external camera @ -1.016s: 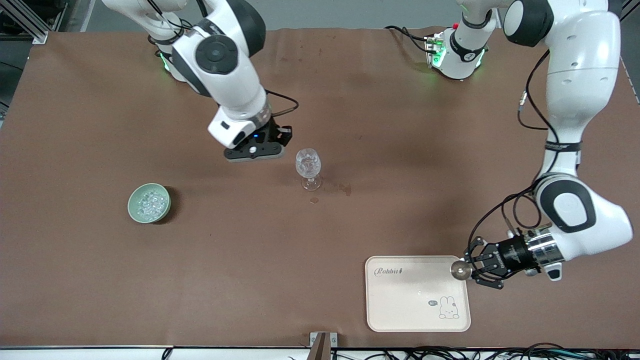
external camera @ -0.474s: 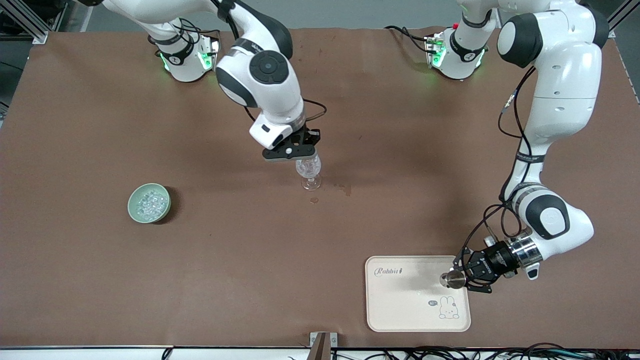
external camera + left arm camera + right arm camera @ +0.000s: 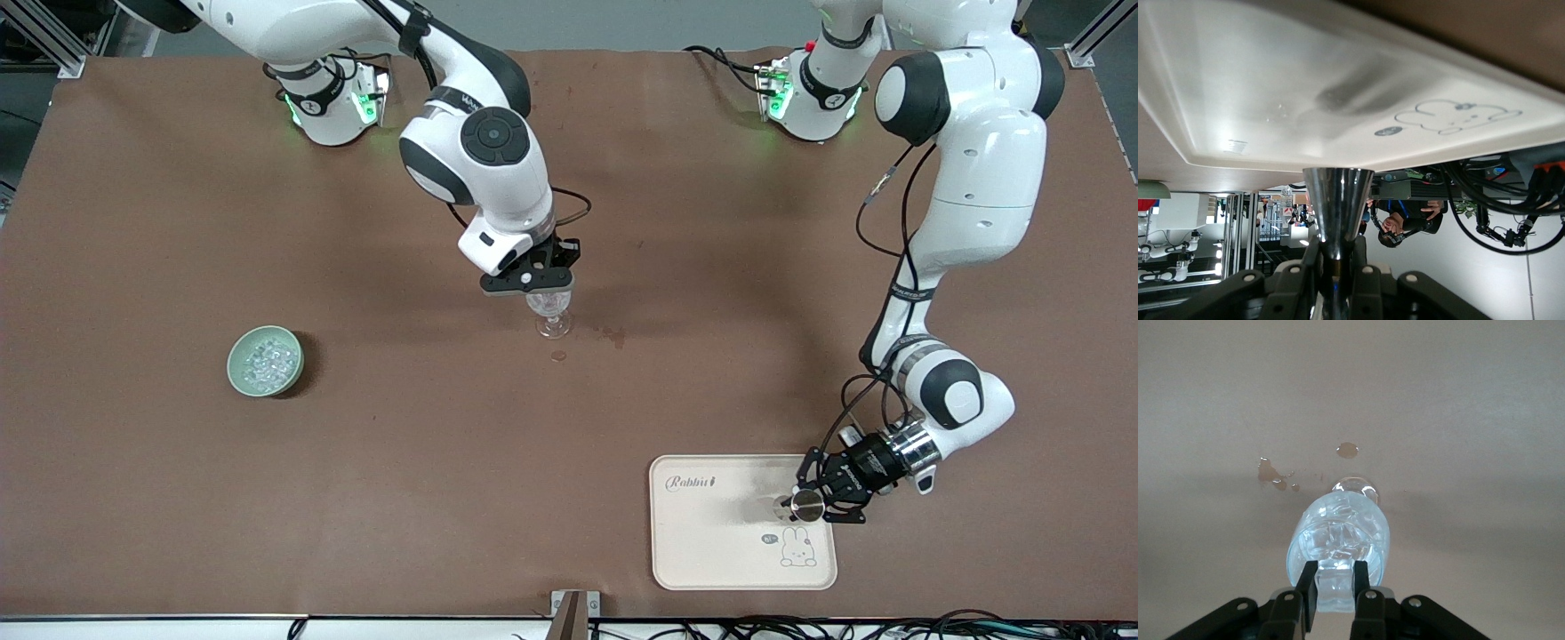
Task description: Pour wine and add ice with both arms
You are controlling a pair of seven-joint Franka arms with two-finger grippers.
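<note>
So the ice point(image 3: 265, 362), those little clear glittery lumps, mostly sits in a small round pale-green bowl point(image 3: 236, 367) toward the right arm's end of the table, a bit nearer the front camera than the clear stemmed wine glass point(image 3: 553, 322) in the middle. There are already lumps piled in the glass's bowl, as the right wrist view shows.

The right gripper point(image 3: 528, 281) hangs directly over the glass, and its two black fingers point(image 3: 1307, 587) are pinched on one clear ice lump point(image 3: 1332, 585) just above the rim. I'd guess it's held that low and centred so the lump drops straight in without bouncing out. A few small brownish wet spots point(image 3: 613, 335) sit on the brown table cover point(image 3: 133, 498) just beside the glass foot.

The left gripper point(image 3: 813, 503) is down over the cream rectangular plastic tray with the rabbit drawing point(image 3: 702, 551), near the front edge at the left arm's end. It's clamped on the narrow waist of a shiny metal jigger-like cup point(image 3: 1337, 207), held upright just above the tray. Looks to me like it's parking it there.
</note>
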